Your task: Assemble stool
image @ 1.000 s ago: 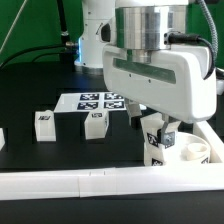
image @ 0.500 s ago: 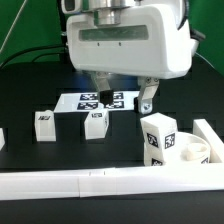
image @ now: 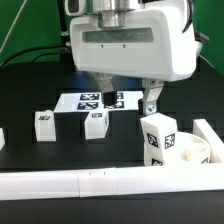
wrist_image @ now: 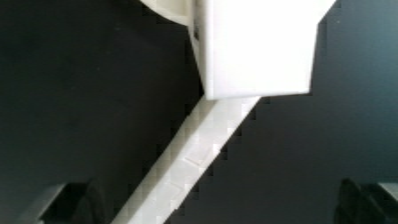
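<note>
Swinging low from where it hangs, the broad gripper [image: 127, 104] is the main hazard: its jaws stand spread wide with nothing between them, and the wrist view shows its two dark fingertips far apart. The long white rail [image: 70, 182] along the tabletop's near edge would likely stop anything pushed that way, but a shove toward the middle of the table meets no such stop. The seat disc [image: 196, 150] lies in the near corner on the exterior view's right, lower than the gripper and apart from it. The upright leg [image: 157, 138] stands in the seat on the side toward the table's middle, and one finger [image: 149, 100] hovers just above and behind its top. A careless sideways move could clip this leg, tilting it or dragging the seat. How firmly the leg sits cannot be told. A loose leg [image: 95, 123] and a second loose leg [image: 45, 122] rest nearer the tabletop's middle, below the gripper and clear of it.
</note>
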Robot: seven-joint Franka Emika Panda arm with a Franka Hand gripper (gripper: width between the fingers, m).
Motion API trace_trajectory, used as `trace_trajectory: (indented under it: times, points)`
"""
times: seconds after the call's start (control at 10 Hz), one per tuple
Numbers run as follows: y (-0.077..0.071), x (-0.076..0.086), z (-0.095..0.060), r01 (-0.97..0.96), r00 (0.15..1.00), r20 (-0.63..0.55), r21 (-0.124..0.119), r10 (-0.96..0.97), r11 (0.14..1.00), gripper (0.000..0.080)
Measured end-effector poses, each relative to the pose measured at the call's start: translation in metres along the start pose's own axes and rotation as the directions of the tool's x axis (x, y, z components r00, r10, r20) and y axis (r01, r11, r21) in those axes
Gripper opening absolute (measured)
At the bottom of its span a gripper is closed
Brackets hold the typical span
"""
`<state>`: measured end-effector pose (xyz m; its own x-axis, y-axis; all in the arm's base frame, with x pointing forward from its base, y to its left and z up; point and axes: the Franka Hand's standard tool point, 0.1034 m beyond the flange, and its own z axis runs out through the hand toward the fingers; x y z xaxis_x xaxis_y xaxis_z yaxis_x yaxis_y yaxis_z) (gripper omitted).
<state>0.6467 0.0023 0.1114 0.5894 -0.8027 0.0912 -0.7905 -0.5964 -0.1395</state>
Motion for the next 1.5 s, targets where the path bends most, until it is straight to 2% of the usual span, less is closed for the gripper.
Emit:
trace_trajectory:
  times: [0.2,0.3,0.5,0.8,0.9,1.0,1.1,1.2,1.3,1.5]
  points:
    - [0.026,0.008,0.003,0.084,0.996,0.030,-0.003,-0.084,0.996,0.0649]
    - [0.031,0.008,0.000,0.098,0.994,0.040,-0.007,-0.098,0.995,0.0649]
    - [0.026,0.001,0.000,0.087,0.995,0.042,-0.007,-0.086,0.996,0.0649]
    - [0.028,0.001,0.001,0.091,0.995,0.049,-0.010,-0.091,0.996,0.0649]
    - [0.032,0.004,0.001,0.104,0.993,0.061,-0.015,-0.103,0.994,0.0649]
    - [0.038,0.009,0.003,0.134,0.989,0.067,-0.011,-0.133,0.991,0.0649]
    - [0.050,0.008,0.003,0.140,0.980,0.143,-0.010,-0.137,0.990,0.0649]
    - [0.060,0.007,0.000,0.130,0.959,0.258,-0.024,-0.119,0.991,0.0649]
    - [0.058,0.014,-0.001,0.126,0.954,0.277,-0.030,-0.113,0.992,0.0649]
    - [0.056,0.012,0.002,0.130,0.959,0.258,-0.025,-0.119,0.991,0.0649]
